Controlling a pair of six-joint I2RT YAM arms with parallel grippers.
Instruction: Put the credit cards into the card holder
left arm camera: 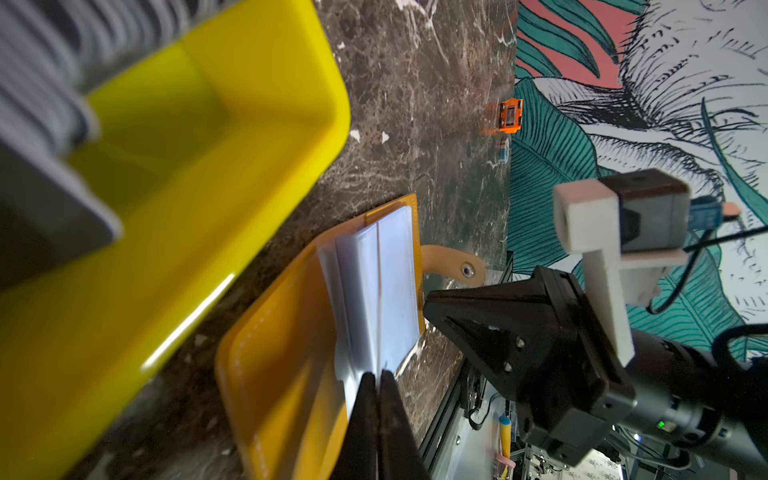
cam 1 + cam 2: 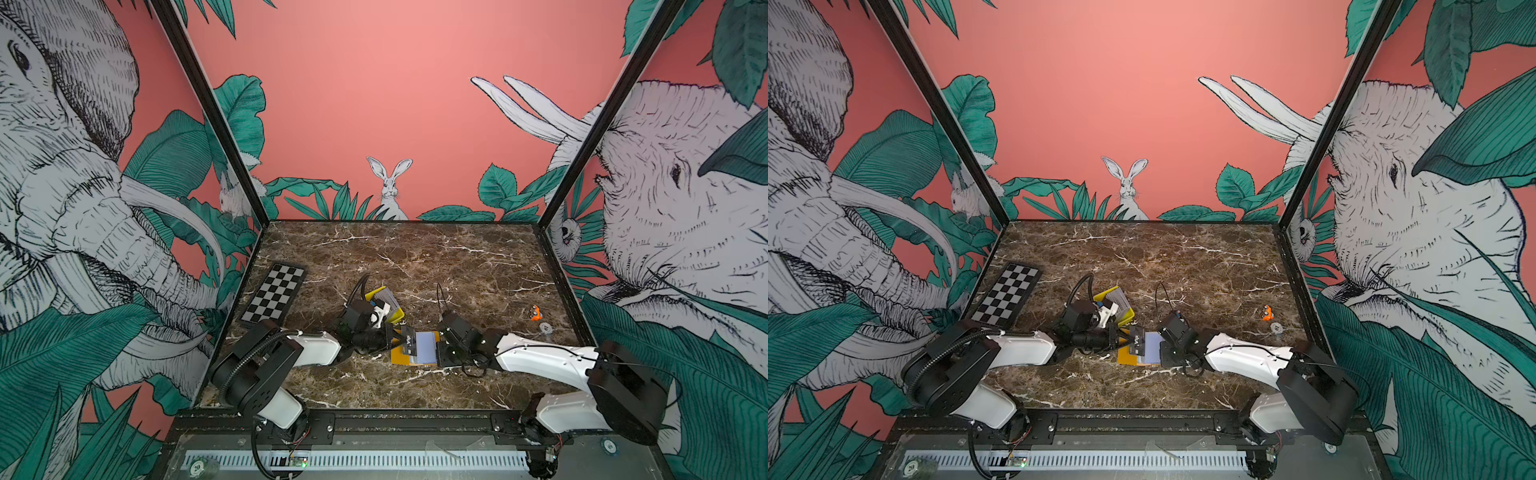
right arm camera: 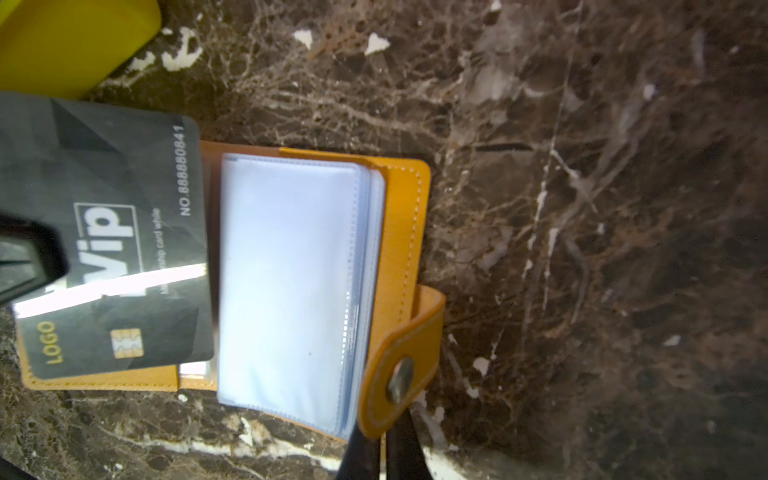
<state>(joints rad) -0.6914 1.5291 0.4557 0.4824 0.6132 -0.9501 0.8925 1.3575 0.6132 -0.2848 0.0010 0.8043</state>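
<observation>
Card long axis fwd-back, like holder

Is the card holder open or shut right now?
Open: the card holder lies spread on the marble table, clear sleeves exposed, snap tab unfastened.

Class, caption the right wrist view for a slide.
Left gripper holds a VIP card over the open card holder, clear sleeves showing.

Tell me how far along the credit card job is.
Done: the card holder lies open, right claw pinching its edge by the snap tab. In hand: the left claw holds one VIP card over the holder, not yet in a sleeve. Left: the visible sleeves look empty, and a stack of cards waits in the yellow tray.
</observation>
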